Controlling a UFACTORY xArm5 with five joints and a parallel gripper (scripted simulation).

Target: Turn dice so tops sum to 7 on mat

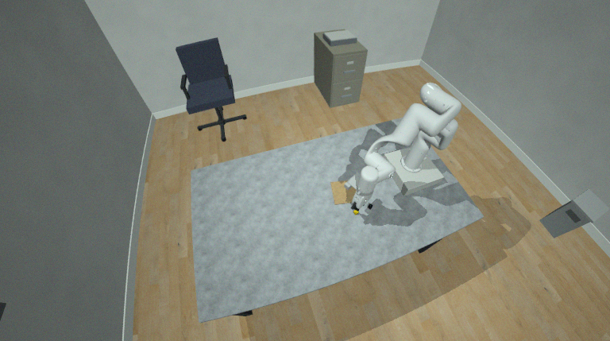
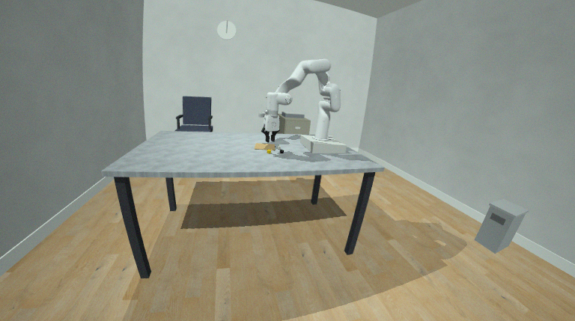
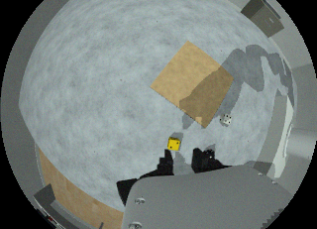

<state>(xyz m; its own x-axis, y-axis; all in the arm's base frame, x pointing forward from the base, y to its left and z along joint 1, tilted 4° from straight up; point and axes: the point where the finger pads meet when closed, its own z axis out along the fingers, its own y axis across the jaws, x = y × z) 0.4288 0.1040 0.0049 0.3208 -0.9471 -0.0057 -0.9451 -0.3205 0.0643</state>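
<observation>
While all three dice lie off the square tan mat point(image 1: 338, 192) point(image 2: 259, 146) point(image 3: 178, 75), the black-fingered white gripper point(image 1: 361, 205) point(image 2: 269, 137) point(image 3: 180, 158) hovers above the tabletop, partly open and grasping nothing. The small yellow cube die point(image 1: 356, 211) point(image 2: 269, 152) point(image 3: 173, 144) sits near the mat's edge, just ahead of the fingertips in the wrist view; the white cube die with dark pips point(image 1: 347, 185) point(image 3: 226, 119) lies beside another edge. The black cube die point(image 1: 369, 206) point(image 2: 281, 151) point(image 3: 210, 154) seems to be by one finger, though the wrist view half hides it. For a clean pick, centre the fingers over one die (whichever comes first), square them to its faces, and descend straight before closing, lest it skid or tip.
</observation>
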